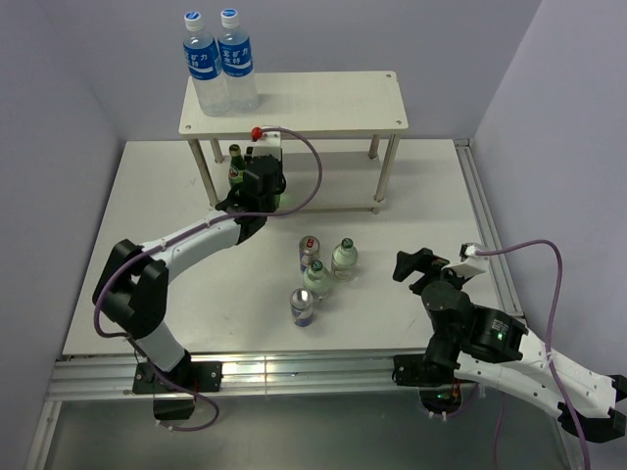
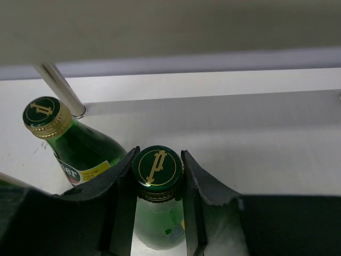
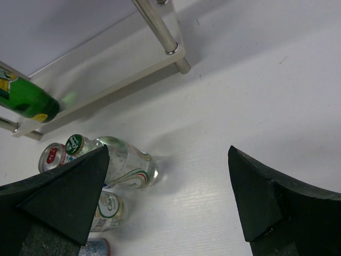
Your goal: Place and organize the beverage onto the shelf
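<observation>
Between the black fingers of the left gripper, clamped on the cap of 1 dark green glass bottle above the lower board of the cream-white 2-tier shelf, hold upright, settle just right of the 2nd dark green glass bottle, then release gently, leaving the wide-open, empty right gripper idle.

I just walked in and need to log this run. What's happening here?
The left hand is closed on a dark green bottle at the lower tier of the shelf, right beside the other green bottle. Two cans and two clear bottles stand on the table. The right hand is open, holding nothing. Two water bottles stand on the top board.
</observation>
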`<action>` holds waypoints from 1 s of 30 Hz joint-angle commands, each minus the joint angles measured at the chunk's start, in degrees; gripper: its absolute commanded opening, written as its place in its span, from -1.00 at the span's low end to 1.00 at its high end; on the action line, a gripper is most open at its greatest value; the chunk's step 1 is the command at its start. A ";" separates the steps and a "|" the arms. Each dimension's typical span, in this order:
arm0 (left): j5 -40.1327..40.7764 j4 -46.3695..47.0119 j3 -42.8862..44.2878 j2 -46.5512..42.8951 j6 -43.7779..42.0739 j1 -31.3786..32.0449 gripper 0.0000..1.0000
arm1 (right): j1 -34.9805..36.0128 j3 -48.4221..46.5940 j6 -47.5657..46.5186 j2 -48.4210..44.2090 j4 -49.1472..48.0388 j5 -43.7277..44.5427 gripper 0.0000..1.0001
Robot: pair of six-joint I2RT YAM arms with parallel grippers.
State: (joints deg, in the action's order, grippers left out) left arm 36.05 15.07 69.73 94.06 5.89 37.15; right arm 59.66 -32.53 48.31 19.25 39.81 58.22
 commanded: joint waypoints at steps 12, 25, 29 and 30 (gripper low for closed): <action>1.92 25.26 -3.20 1.74 2.73 -3.75 -0.99 | 0.46 0.45 -0.77 0.53 -2.55 1.11 0.99; 2.71 22.46 -0.04 7.27 3.07 -4.45 -0.67 | 0.37 0.54 -0.85 0.45 -2.63 1.29 0.99; 1.22 21.14 0.31 7.98 2.72 -4.36 -0.07 | 0.37 0.54 -0.94 0.35 -2.63 1.20 0.99; 1.04 20.36 0.40 8.15 2.64 -4.36 0.02 | 0.37 0.54 -0.85 0.27 -2.63 1.20 0.99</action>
State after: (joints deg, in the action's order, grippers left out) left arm 37.71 33.19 67.61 102.02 8.25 33.01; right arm 59.66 -32.25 47.46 19.68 38.65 58.19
